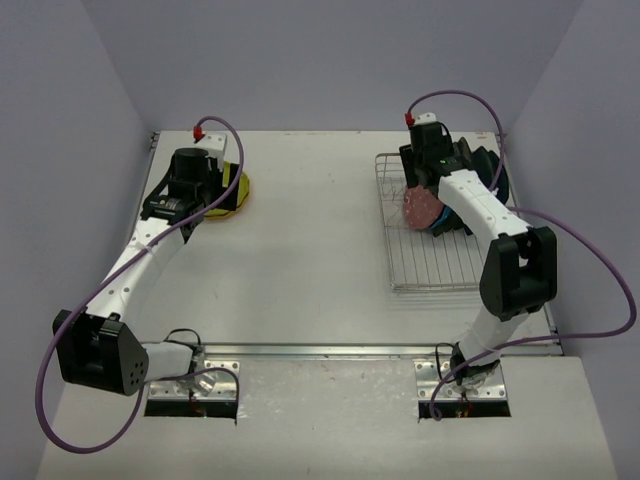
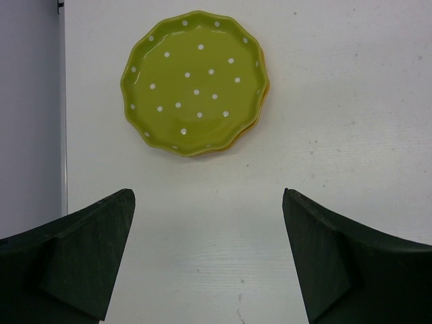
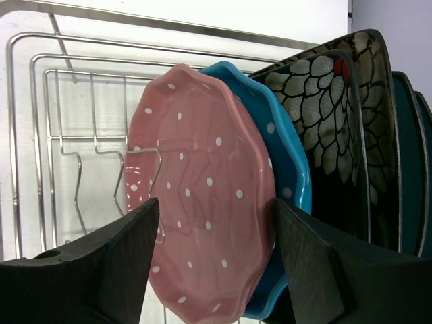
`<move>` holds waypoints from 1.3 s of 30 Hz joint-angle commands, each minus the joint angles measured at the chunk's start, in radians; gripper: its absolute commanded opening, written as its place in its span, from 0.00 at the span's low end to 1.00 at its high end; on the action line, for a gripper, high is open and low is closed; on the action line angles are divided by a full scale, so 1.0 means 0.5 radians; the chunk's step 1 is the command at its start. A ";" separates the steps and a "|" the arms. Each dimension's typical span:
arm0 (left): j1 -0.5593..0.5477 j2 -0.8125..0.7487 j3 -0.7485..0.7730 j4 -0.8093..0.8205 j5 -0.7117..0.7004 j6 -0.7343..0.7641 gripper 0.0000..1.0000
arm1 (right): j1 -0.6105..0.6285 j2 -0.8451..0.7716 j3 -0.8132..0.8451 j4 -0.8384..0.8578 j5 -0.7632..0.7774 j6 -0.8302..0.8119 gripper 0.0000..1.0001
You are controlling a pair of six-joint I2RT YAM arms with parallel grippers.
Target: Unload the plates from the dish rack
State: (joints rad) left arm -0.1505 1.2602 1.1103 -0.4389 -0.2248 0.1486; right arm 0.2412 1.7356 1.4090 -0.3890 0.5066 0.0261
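The dish rack (image 1: 430, 270) stands at the right of the table. In the right wrist view it (image 3: 54, 135) holds an upright pink dotted plate (image 3: 202, 135), then a blue dotted plate (image 3: 283, 155), black floral plates (image 3: 331, 135) and dark teal plates (image 3: 412, 155). My right gripper (image 3: 216, 206) is open, its fingers on either side of the pink plate, the right finger between pink and blue. It (image 1: 425, 200) shows over the rack. A yellow-green dotted plate (image 2: 192, 81) lies on an orange plate (image 2: 264, 81) at the table's far left. My left gripper (image 2: 209, 202) is open and empty just in front of this stack.
The table's left edge and grey wall (image 2: 27, 115) run close beside the stacked plates. Bare rack wires and V-shaped dividers (image 3: 81, 175) lie left of the pink plate. Purple cables loop off both arms.
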 commanded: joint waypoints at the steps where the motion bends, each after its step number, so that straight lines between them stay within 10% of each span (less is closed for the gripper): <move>1: -0.015 -0.050 0.010 0.067 -0.018 -0.032 0.89 | -0.050 0.065 0.037 0.064 0.046 0.003 0.69; 13: -0.015 -0.041 0.022 0.060 -0.026 -0.046 0.89 | -0.053 0.302 -0.059 0.045 0.149 0.072 0.81; 27: -0.015 -0.048 -0.005 0.083 0.017 -0.067 0.89 | -0.053 0.080 0.084 -0.323 -0.584 0.417 0.38; 39: -0.016 -0.040 -0.006 0.092 0.007 -0.056 0.89 | -0.056 0.172 0.112 -0.347 -0.568 0.425 0.14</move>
State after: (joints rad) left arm -0.1505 1.2602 1.1103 -0.4371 -0.2209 0.1261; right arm 0.1892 1.7868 1.4439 -0.4988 0.3140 0.1890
